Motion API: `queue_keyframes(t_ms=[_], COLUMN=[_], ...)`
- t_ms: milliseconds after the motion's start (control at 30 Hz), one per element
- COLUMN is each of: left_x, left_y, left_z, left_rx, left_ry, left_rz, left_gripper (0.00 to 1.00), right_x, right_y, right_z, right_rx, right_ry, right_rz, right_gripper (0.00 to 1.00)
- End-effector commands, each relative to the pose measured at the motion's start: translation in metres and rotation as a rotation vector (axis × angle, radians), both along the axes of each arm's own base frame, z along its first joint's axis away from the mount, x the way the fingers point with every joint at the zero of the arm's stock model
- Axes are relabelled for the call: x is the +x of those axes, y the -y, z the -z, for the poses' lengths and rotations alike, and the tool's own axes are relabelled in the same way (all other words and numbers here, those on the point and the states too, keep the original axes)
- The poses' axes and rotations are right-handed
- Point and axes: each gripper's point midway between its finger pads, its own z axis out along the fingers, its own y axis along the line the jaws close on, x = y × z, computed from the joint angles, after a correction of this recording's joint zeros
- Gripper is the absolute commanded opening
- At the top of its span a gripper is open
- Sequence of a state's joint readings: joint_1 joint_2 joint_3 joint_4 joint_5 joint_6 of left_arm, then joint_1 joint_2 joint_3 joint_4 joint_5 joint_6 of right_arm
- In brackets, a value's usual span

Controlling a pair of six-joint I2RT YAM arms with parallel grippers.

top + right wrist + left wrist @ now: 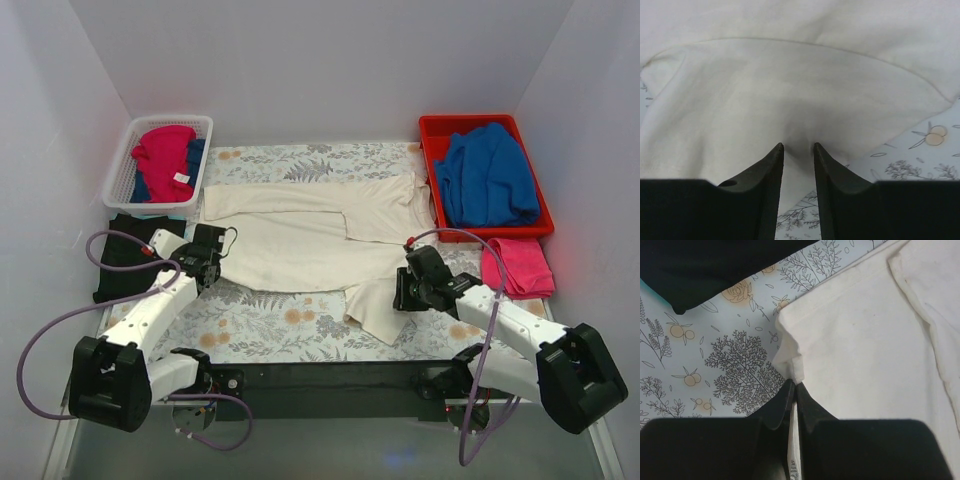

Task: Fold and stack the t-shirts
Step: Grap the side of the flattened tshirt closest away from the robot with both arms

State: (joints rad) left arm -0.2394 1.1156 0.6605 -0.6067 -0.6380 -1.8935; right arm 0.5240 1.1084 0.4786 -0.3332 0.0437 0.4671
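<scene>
A large cream-white long-sleeved t-shirt (300, 240) lies spread across the middle of the floral tablecloth (270, 325). My left gripper (214, 252) is at its left edge. In the left wrist view the gripper (794, 385) is shut on a corner of the cream shirt (865, 355), with cloth pinched between the fingers. My right gripper (402, 290) is at the shirt's lower right. In the right wrist view the gripper (797, 146) has narrow jaws part open over the cream shirt (790, 75), with nothing between them. A black t-shirt (128, 255) lies folded at the left, and also shows in the left wrist view (710, 265).
A white basket (130, 150) with red and blue clothes stands at the back left. A red bin (435, 130) holding a blue garment stands at the back right. A pink cloth (516, 266) lies in front of the bin. White walls close in three sides.
</scene>
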Motion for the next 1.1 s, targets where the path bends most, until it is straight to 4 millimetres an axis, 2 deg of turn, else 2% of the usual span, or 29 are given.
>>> queue_keyframes(t_ms=[0,233,333,367,433,500,633,1067], left_x=[0.004,0.007,0.009,0.009,0.010,0.011,0.011,0.011], left_y=[0.000,0.006,0.008,0.008,0.010,0.010,0.011,0.014], left_z=[0.004,0.016,0.020,0.021,0.025,0.028,0.031,0.036], left_rx=[0.017,0.007,0.007,0.006,0.001,0.000,0.002,-0.008], left_ry=[0.001,-0.012,-0.016,-0.018,-0.025,-0.028,-0.037,-0.042], left_rz=[0.026,0.066,0.076,0.076,0.084,0.088,0.098,0.115], left_gripper=[0.00,0.00,0.00,0.00,0.00,0.00,0.00,0.00], right_x=[-0.031,-0.057,-0.064,-0.061,-0.063,-0.064,-0.071,-0.086], right_y=[-0.008,-0.017,-0.014,-0.008,-0.008,-0.013,-0.021,-0.019], right_z=[0.009,0.007,0.003,-0.001,-0.001,-0.009,-0.012,-0.011], right_rx=[-0.002,-0.068,-0.147,-0.212,-0.287,-0.325,-0.391,-0.281], right_ry=[-0.079,-0.073,-0.036,-0.019,0.007,0.026,0.050,0.057], right_rz=[0.009,-0.002,0.001,0.023,0.020,0.011,-0.019,0.005], right_gripper=[0.38,0.42,0.42,0.42,0.42,0.42,0.42,0.42])
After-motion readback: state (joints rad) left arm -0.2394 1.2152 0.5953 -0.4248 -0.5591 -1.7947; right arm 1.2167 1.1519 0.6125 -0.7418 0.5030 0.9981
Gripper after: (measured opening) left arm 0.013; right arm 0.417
